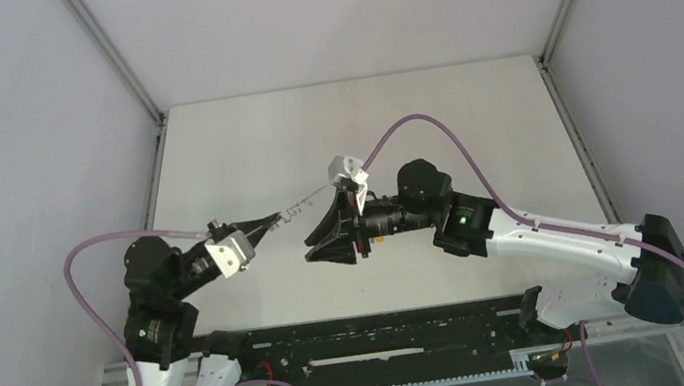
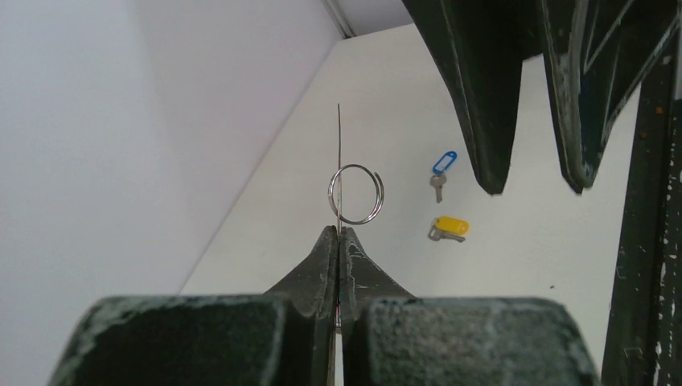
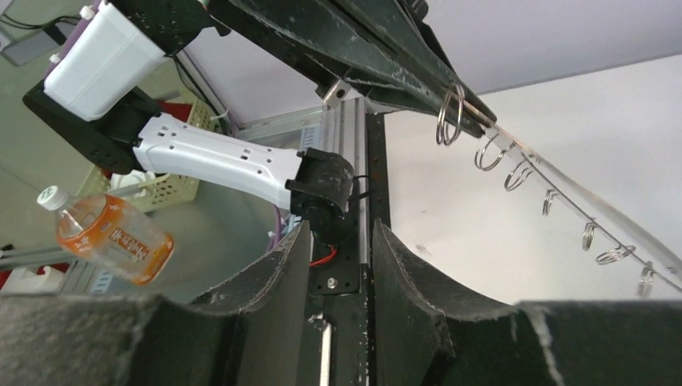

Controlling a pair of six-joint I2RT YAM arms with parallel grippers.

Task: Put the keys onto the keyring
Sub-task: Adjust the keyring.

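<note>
The left tool [image 2: 338, 241] is pressed together. It pinches the thin wire of the keyring [image 1: 298, 208] and holds it up in the air over the white counter [image 2: 523, 273]. The right tool [image 3: 341, 241] is spread with nothing in it, near the keyring. The blue key [image 2: 441, 170] and the yellow key [image 2: 449, 228] lie close together on the counter, away from both tools.

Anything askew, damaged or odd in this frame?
Nothing stands out. The thin grey wire keyring with small metal loops is clamped in the shut left gripper; the yellow-headed key and blue-tagged key lie apart on the white table.
</note>
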